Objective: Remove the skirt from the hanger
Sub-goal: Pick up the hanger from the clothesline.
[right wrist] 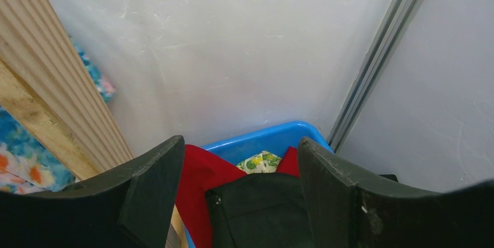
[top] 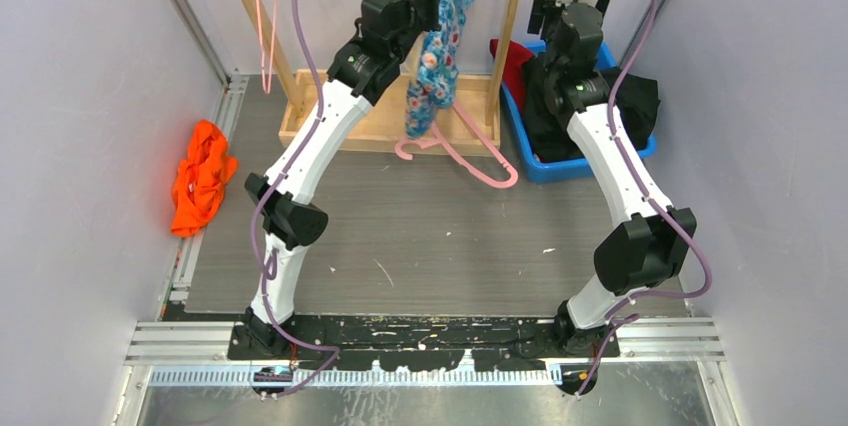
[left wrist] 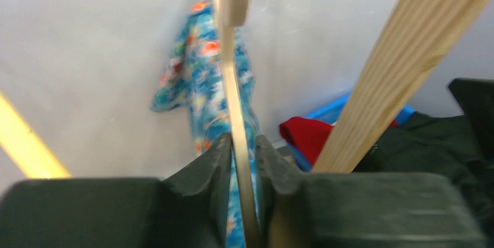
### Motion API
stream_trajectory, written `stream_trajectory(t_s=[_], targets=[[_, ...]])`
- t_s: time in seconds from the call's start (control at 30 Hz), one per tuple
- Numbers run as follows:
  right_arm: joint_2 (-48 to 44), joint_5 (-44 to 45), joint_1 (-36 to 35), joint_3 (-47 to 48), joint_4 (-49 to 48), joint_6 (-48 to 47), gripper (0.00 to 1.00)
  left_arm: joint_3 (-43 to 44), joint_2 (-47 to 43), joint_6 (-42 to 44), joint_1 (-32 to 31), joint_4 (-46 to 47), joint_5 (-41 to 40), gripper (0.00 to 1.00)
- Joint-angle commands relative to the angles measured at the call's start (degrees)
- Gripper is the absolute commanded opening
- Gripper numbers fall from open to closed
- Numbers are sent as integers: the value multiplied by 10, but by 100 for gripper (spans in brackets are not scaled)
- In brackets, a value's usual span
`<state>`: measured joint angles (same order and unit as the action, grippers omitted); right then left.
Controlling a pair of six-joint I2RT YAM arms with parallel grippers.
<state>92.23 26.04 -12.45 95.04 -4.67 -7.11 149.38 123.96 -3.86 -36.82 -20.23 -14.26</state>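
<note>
Skirt (top: 434, 61) hangs lengthwise downward; left pincer (left wrist: 243, 146) clenches wooden strip (left wrist: 229, 79), right pincer (right wrist: 240, 152) released.

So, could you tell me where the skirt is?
In the top view, the skirt hangs top centre within the wooden rack, left of the blue bin.

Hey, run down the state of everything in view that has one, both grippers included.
left gripper: jaws narrow around a thin tan strip, grip unclear
right gripper: open, empty, over the blue bin
floral skirt: hanging by the rack
pink hanger: lying at the rack's base
orange cloth: crumpled in a heap
blue bin: filled with clothes
</note>
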Motion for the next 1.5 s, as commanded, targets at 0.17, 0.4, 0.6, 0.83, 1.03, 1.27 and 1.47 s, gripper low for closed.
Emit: stream_trajectory(t_s=[0.17, 0.4, 0.6, 0.83, 1.03, 1.27, 1.47], targets=[[0, -9, 1, 23, -20, 18, 75, 15, -37, 60, 5, 20, -24, 0], [-1, -8, 2, 14, -26, 19, 75, 18, -60, 43, 15, -1, 37, 0], [5, -8, 4, 14, -30, 22, 74, 45, -96, 19, 34, -12, 78, 0], [8, -11, 6, 14, -27, 30, 74, 71, -115, -7, 43, -7, 119, 0], [-1, -10, 6, 5, -29, 26, 74, 68, -128, -19, 47, -19, 131, 0], [-24, -26, 5, -19, -24, 21, 74, -128, -249, 6, 47, -45, 128, 0], [-46, -93, 5, -24, 8, 49, 73, -264, -343, 15, 47, -65, 114, 0]])
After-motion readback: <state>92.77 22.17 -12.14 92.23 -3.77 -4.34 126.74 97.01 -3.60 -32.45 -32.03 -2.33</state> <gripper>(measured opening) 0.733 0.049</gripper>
